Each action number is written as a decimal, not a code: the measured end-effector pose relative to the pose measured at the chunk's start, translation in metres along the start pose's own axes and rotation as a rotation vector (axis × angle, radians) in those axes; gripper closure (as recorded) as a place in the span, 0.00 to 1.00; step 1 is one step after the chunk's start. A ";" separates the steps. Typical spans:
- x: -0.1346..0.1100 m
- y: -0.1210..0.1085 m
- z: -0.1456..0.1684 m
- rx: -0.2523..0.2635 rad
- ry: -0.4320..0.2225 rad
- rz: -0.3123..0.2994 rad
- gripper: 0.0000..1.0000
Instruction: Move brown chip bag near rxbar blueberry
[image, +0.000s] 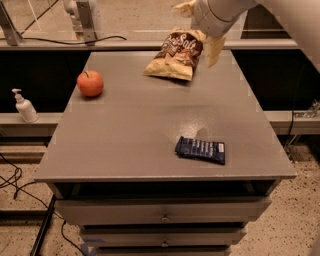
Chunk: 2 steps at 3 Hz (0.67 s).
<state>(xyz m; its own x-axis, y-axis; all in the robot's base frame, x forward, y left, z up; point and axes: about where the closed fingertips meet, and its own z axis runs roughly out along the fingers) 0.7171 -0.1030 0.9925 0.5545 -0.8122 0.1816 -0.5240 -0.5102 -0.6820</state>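
Observation:
The brown chip bag (174, 56), tan-yellow and dark brown with white lettering, lies at the far middle of the grey table (135, 130). The rxbar blueberry (200, 150), a flat navy bar with pale print, lies near the front right of the table. My gripper (199, 29) hangs over the bag's far right end, with the arm coming in from the upper right. It is open: one cream finger (215, 50) points down just right of the bag and the other (183, 7) sticks out above the bag's top. It holds nothing.
A red apple (90, 83) sits at the far left of the table. A white pump bottle (23, 106) stands on a lower ledge to the left. Drawers (162, 212) sit under the table front. A rail and posts run behind the table.

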 end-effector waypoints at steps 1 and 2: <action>0.014 -0.014 0.051 -0.074 -0.008 -0.164 0.00; 0.027 -0.018 0.087 -0.117 -0.025 -0.248 0.00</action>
<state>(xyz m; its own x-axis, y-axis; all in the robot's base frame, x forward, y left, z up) 0.7982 -0.0910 0.9483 0.6902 -0.6521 0.3138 -0.4406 -0.7226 -0.5327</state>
